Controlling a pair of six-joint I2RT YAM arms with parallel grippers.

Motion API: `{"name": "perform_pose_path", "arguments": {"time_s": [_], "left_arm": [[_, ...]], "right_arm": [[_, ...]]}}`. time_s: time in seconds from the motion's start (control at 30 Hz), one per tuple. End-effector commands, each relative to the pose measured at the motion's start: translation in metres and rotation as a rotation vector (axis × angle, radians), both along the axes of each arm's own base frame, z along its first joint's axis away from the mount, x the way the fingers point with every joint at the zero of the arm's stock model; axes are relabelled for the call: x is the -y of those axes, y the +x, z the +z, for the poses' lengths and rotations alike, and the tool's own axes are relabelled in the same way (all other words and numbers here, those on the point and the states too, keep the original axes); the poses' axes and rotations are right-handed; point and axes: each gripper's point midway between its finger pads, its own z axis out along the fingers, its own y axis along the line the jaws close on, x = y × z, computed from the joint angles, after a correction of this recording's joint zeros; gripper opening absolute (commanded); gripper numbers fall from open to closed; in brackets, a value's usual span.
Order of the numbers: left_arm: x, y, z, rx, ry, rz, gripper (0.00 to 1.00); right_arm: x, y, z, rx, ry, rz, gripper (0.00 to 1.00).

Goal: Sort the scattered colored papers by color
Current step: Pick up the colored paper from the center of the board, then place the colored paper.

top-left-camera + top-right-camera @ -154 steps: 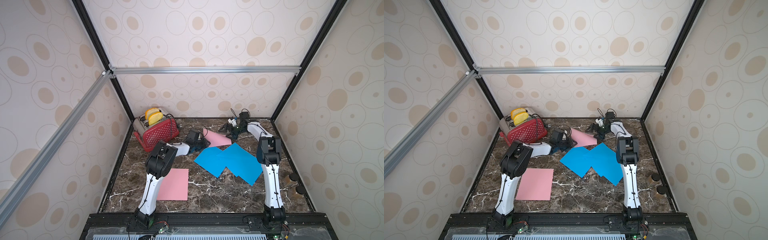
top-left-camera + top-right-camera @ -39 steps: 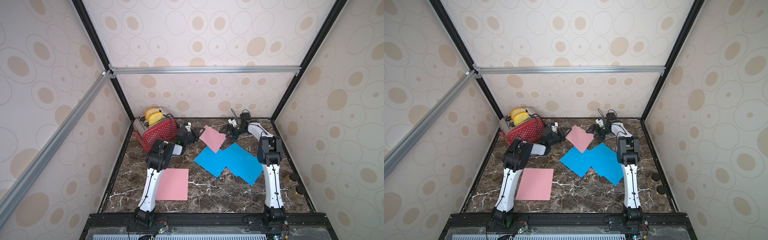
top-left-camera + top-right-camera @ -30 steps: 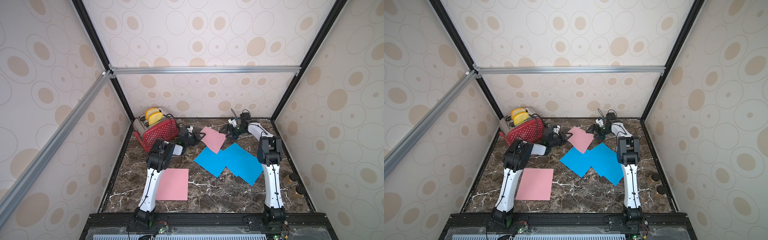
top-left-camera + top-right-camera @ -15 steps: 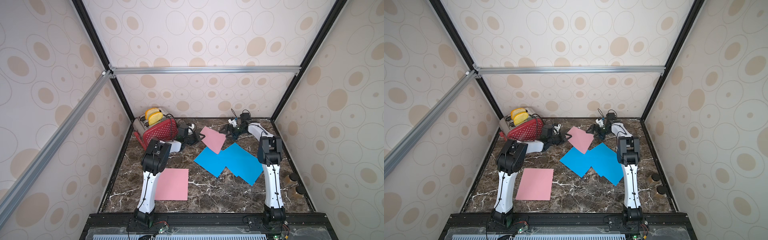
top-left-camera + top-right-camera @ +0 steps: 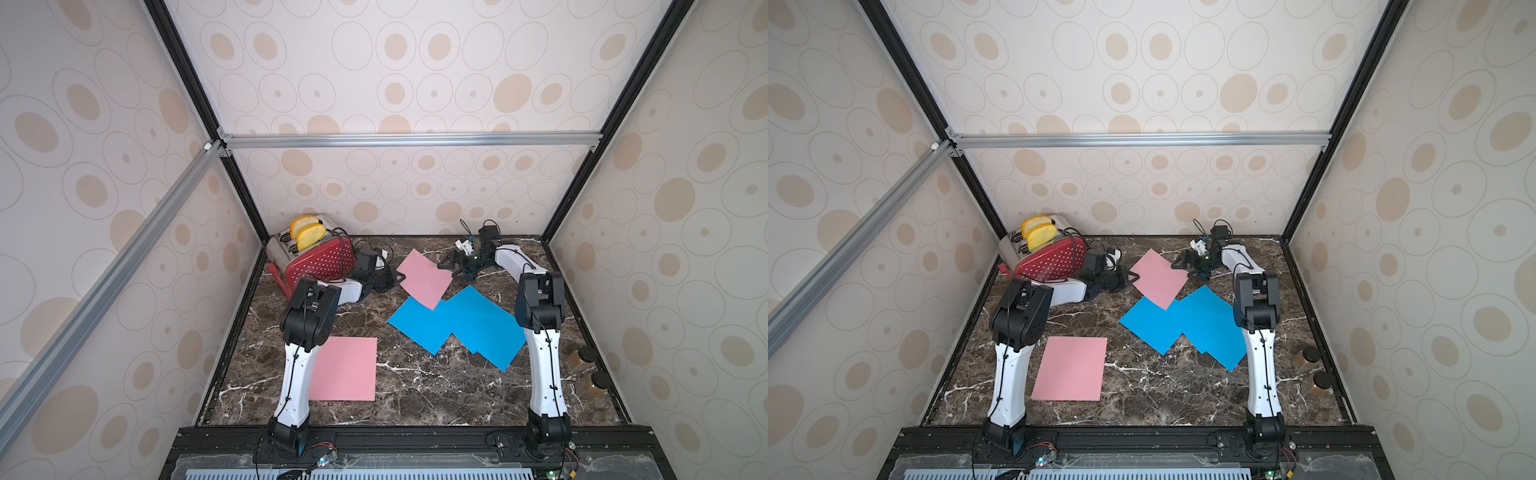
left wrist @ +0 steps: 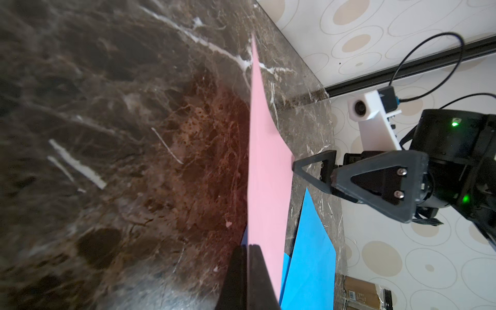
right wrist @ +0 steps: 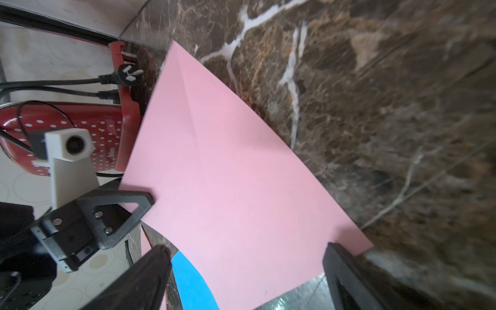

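The left pincer (image 6: 247,251) is clamping the pink paper (image 5: 424,279) edge; the right pincer (image 7: 245,248) is gaping apart beside it. Thin sheet is likely risking slipping, creasing, or dragging the overlapped blue papers (image 5: 469,328).

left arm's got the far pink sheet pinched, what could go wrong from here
1. The left gripper is shut on only an edge of the far pink paper, so the thin sheet may slip out or crease when pulled.
2. That paper's near corner overlaps a blue paper; dragging could shift the blue one too.
3. The open right gripper sits at the opposite corner and might snag the sheet.
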Motion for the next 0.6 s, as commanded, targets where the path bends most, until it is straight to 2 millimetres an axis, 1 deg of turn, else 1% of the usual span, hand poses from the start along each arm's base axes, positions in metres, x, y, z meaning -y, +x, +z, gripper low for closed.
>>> {"name": "perform_pose_path", "arguments": {"time_s": [0.0, 0.07, 0.13, 0.2, 0.27, 0.33, 0.5, 0.57], "left_arm": [[0.003, 0.009, 0.080, 0.165, -0.007, -0.018, 0.00], [-0.003, 0.003, 0.099, 0.188, 0.006, -0.005, 0.00], [-0.010, -0.007, 0.112, 0.198, 0.024, 0.009, 0.00], [-0.019, -0.022, 0.120, 0.191, 0.046, 0.023, 0.00], [-0.031, -0.043, 0.119, 0.157, 0.069, 0.036, 0.00], [-0.042, -0.068, 0.113, 0.114, 0.105, 0.045, 0.00], [-0.077, -0.138, 0.095, 0.005, 0.189, 0.064, 0.00], [-0.091, -0.164, 0.088, -0.023, 0.220, 0.086, 0.00]], "right_arm": [[0.005, -0.011, 0.039, 0.021, -0.048, 0.015, 0.96], [0.008, -0.014, 0.063, 0.058, -0.060, 0.020, 0.96], [0.010, -0.022, 0.081, 0.084, -0.066, 0.027, 0.96], [0.014, -0.032, 0.093, 0.092, -0.080, 0.027, 0.96], [0.017, -0.046, 0.105, 0.101, -0.088, 0.026, 0.97], [0.019, -0.058, 0.113, 0.109, -0.081, 0.023, 0.97], [0.019, -0.088, 0.120, 0.087, -0.034, 0.015, 0.97], [0.018, -0.099, 0.118, 0.077, -0.020, 0.020, 0.97]]}}
